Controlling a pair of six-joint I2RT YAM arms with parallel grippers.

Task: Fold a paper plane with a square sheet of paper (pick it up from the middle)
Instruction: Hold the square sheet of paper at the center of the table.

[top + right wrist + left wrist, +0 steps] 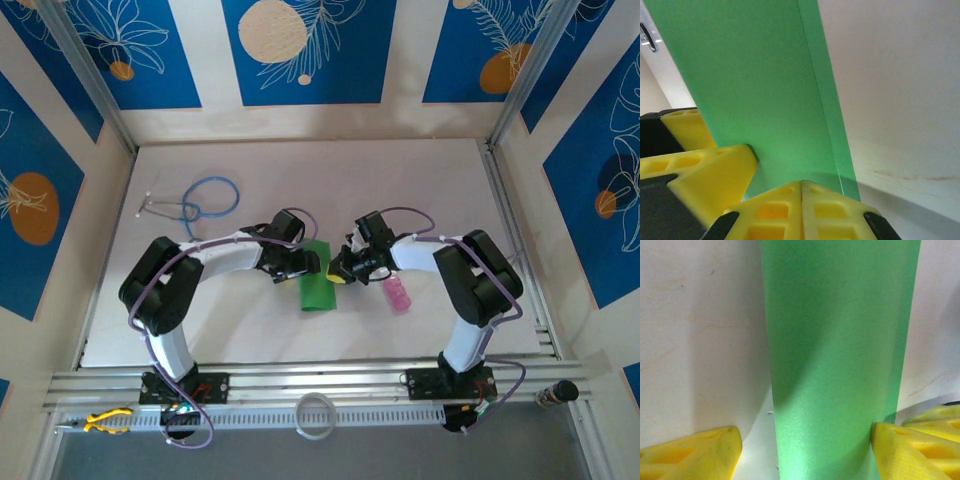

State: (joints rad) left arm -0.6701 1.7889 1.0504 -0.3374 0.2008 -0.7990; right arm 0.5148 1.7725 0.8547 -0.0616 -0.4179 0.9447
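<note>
Green paper strip (755, 75), right gripper (801, 184) seemingly pinching it

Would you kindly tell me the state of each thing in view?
green paper: folded into a narrow strip, flat on table.
left gripper: open, strip between its fingers.
right gripper: shut at the strip's edge.
stethoscope: lying loosely coiled.
pink bottle: on the table, not gripped.

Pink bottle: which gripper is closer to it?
Right. The right gripper is at the edge of the green paper nearest the pink bottle; the left gripper is over the paper's opposite side, farther away.
</note>
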